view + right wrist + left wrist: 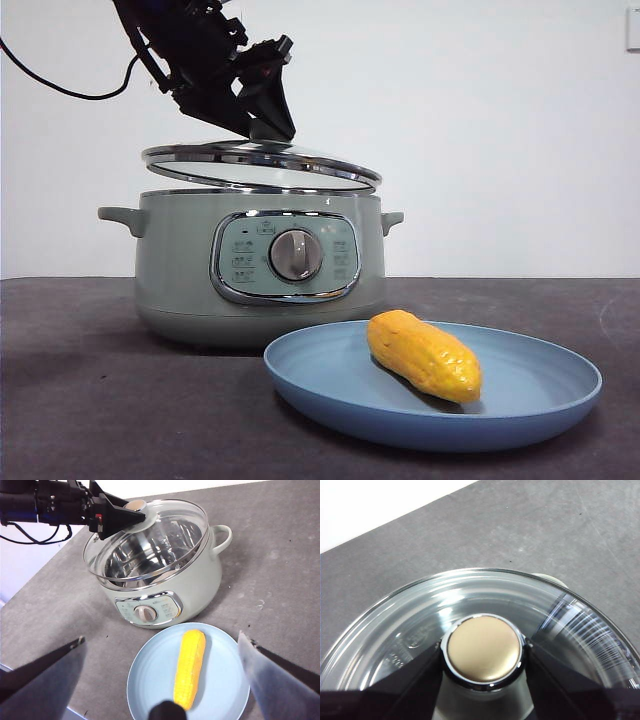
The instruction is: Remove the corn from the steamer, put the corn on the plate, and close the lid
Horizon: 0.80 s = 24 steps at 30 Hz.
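Up front, the left gripper (268,128) holds the glass lid (262,166) tilted just above the steamer (255,262), one edge near the chrome rim. The corn (424,355) lies on the blue plate (520,395), which sits before the steamer near the table's front edge. From the left wrist, both jaws clamp the lid's knob (484,648). From the right wrist, the right gripper (160,680) hangs wide apart, holding nothing, above the plate (150,680) and corn (190,667).

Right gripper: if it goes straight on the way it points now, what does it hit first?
Most likely the steamer beyond the plate: it sits ahead of the right gripper's open jaws. Depth is unclear, so contact distance can't be judged.
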Each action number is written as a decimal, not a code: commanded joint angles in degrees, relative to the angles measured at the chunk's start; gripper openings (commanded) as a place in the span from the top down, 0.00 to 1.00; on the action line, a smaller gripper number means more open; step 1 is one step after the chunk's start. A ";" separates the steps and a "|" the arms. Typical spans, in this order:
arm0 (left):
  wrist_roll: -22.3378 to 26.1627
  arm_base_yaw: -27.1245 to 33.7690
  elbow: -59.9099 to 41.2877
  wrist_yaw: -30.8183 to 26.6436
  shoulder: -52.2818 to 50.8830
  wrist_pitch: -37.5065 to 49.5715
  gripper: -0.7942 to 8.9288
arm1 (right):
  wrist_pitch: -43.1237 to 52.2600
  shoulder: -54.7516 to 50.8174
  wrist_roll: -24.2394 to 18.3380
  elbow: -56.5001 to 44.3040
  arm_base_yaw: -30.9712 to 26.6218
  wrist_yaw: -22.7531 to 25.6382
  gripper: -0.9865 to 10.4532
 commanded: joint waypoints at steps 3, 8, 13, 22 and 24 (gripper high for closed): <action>0.76 1.05 0.24 0.11 0.24 2.03 0.93 | 0.20 -0.09 -0.48 -0.07 0.07 0.28 0.47; 0.72 1.22 0.24 0.70 0.74 1.57 0.93 | 0.22 -0.09 -0.48 -0.07 0.07 0.33 0.47; 0.68 1.14 0.24 1.64 1.38 1.57 0.93 | 0.22 -0.09 -0.50 -0.07 0.07 1.62 0.47; 0.22 0.76 0.24 1.73 2.14 1.57 0.93 | 0.22 -0.09 -0.52 -0.07 0.07 1.62 0.47; 0.22 0.76 0.24 1.70 2.14 1.44 0.93 | 0.22 -0.09 -0.52 -0.07 0.07 1.62 0.47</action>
